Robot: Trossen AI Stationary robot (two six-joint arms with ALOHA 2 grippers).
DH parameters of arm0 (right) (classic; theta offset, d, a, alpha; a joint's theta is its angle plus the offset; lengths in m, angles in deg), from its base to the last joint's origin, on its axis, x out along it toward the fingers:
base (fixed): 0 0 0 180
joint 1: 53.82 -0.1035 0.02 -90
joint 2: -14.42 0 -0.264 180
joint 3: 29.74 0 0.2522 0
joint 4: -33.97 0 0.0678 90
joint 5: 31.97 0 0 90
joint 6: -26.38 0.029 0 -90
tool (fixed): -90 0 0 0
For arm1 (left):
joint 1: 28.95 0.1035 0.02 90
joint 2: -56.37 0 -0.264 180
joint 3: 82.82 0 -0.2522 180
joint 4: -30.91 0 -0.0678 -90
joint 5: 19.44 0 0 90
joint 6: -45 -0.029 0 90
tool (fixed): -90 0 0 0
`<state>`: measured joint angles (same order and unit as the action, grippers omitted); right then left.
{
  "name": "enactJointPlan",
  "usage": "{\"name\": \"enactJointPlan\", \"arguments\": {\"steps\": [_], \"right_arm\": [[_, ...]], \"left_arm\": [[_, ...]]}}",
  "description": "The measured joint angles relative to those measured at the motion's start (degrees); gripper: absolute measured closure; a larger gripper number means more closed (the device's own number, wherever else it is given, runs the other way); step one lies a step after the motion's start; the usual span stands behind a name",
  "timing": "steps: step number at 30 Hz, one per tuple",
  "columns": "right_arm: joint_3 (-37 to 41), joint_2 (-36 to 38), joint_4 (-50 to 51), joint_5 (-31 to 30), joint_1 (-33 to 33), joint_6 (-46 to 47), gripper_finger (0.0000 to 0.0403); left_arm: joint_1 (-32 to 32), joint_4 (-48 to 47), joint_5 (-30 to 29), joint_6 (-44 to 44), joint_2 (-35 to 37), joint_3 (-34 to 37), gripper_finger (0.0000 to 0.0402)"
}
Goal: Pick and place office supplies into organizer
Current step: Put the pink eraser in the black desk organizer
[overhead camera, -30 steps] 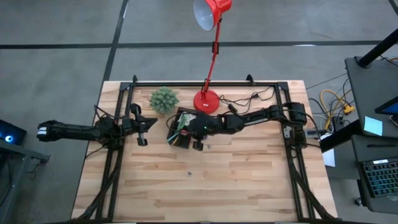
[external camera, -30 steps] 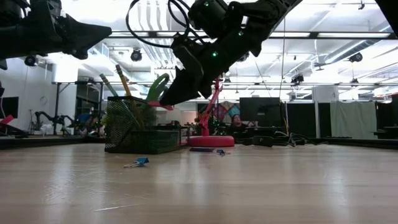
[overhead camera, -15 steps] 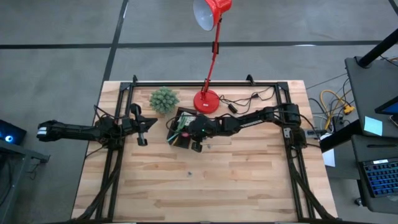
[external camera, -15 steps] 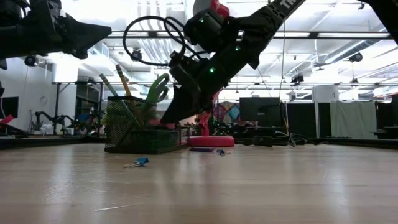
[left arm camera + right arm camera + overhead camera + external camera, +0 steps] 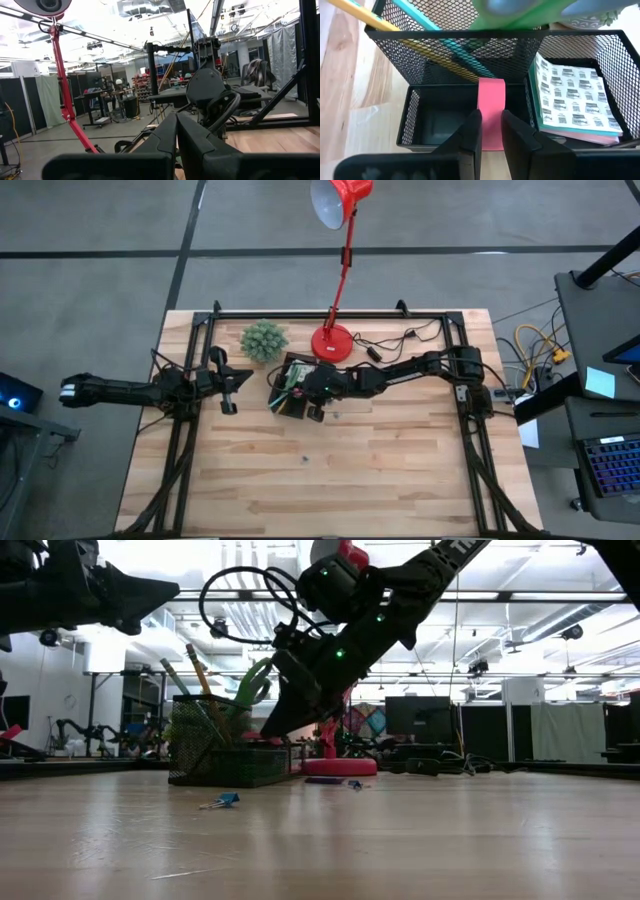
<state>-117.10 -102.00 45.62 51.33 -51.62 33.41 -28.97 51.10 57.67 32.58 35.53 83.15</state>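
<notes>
so the right gripper is clamped on a pink sticky-note pad held right over the organizer's low front compartment, its long axis pointing straight in, while the left gripper waits pinched closed, well apart.

Bright, even overhead light — blown-out ceiling glare in the low view, blurred green scissors handles close-up.
</notes>
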Motion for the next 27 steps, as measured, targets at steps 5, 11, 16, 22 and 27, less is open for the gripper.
{"name": "enactJointPlan", "arguments": {"steps": [5,11,16,22,27], "right_arm": [[0.0,0.0,-0.2,-1.4,0.0,0.7,0.0349],[0.0,0.0,-0.3,-1.5,0.0,0.5,0.0348],[0.0,0.0,-0.3,-1.5,0.0,0.7,0.0348],[0.0,0.0,-0.3,-1.5,0.0,0.7,0.0348],[0.0,0.0,-0.3,-1.5,0.0,0.9,0.0348]], "left_arm": [[0.0,0.0,0.0,0.0,0.0,0.0,0.0402],[0.0,0.0,0.0,0.0,0.0,0.0,0.0402],[0.0,0.0,0.0,0.0,0.0,0.0,0.0402],[0.0,0.0,0.0,0.0,0.0,0.0,0.0402],[0.0,0.0,0.0,0.0,0.0,0.0,0.0402]]}}
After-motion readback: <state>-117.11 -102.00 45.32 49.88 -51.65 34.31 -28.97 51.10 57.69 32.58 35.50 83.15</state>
